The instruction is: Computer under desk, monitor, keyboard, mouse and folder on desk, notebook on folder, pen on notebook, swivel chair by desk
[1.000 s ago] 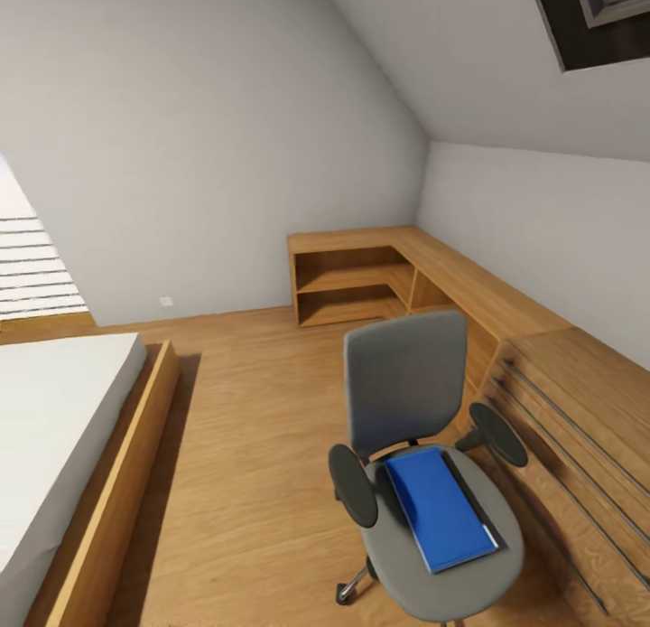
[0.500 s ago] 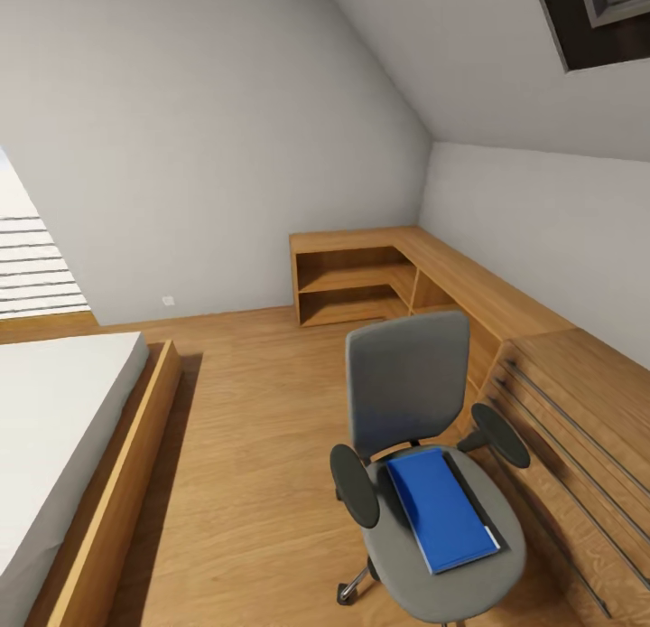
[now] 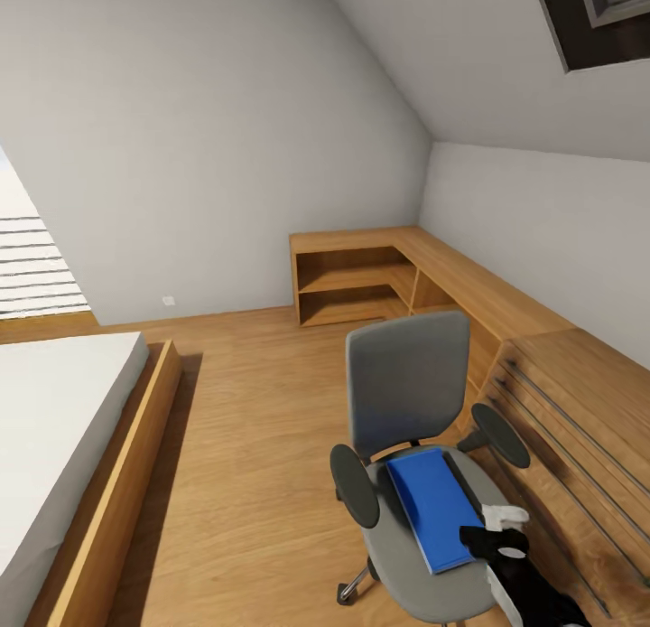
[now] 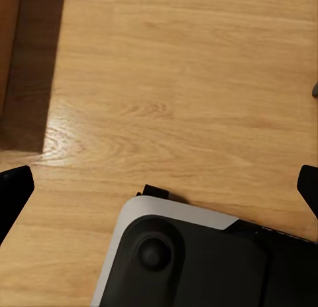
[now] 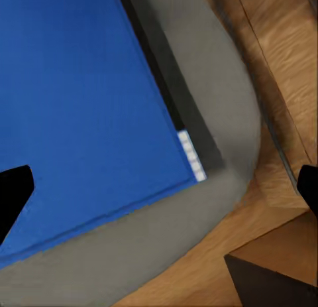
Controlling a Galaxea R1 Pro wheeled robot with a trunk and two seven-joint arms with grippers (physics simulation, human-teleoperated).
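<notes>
The blue folder [image 3: 438,507] lies flat on the swivel chair [image 3: 411,401] seat, long axis running from the backrest out toward the robot. The right pincer [image 3: 498,529] hangs over its near right corner, fingers spread wide, clearly the nearer arm. The left pincer [image 4: 159,187], also spread, faces bare floor.

The folder [image 3: 440,508] was bright blue with a black spine edge, lying on the grey seat of the swivel chair [image 3: 408,385], whose armrests were black. Beside the chair, the desk [image 3: 469,288] and floor [image 3: 253,428] showed warm honey wood grain. The right gripper [image 3: 496,529] was black and white.
</notes>
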